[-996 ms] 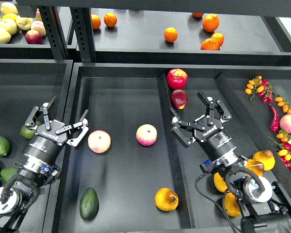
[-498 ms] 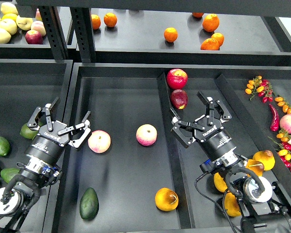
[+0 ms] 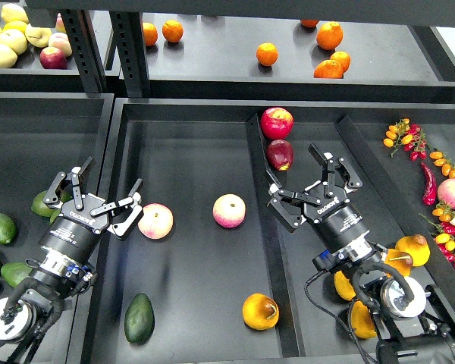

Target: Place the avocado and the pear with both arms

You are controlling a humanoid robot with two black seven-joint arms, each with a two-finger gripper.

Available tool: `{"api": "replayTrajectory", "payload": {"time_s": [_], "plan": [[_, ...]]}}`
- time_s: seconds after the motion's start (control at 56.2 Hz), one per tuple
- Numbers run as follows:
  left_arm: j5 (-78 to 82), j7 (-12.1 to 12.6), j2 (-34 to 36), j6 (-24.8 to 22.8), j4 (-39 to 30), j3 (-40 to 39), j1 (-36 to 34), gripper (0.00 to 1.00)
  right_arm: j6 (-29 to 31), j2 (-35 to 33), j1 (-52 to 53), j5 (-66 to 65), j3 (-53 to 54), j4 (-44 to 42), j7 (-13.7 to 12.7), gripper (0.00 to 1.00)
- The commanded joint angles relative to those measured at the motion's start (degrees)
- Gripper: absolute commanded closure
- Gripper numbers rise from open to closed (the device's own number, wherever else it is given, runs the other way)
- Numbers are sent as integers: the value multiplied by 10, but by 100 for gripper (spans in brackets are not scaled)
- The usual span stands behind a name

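Head view: dark green egg-shaped avocado and orange-yellow round pear with brown spot both lie free on the black centre tray floor, near its front edge; left gripper splayed, empty; right gripper splayed, empty; placing looks done, arms only need clearing.

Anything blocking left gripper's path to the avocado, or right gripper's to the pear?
Nothing visible. The avocado lies alone on the tray floor below the open left gripper. The pear sits apart from other fruit, below-left of the open right gripper.
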Motion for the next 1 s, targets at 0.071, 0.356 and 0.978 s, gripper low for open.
{"api": "replayTrajectory", "payload": {"time_s": [0.071, 0.356, 0.978], "plan": [[0, 0, 0, 0, 1, 0, 0, 0, 0, 0, 0, 0, 0, 0, 0, 0], [2, 0, 0, 0, 1, 3, 0, 0, 1, 0, -2, 0, 1, 1, 0, 0], [2, 0, 0, -1, 1, 4, 0, 0, 2, 0, -7, 0, 1, 3, 0, 0]]}}
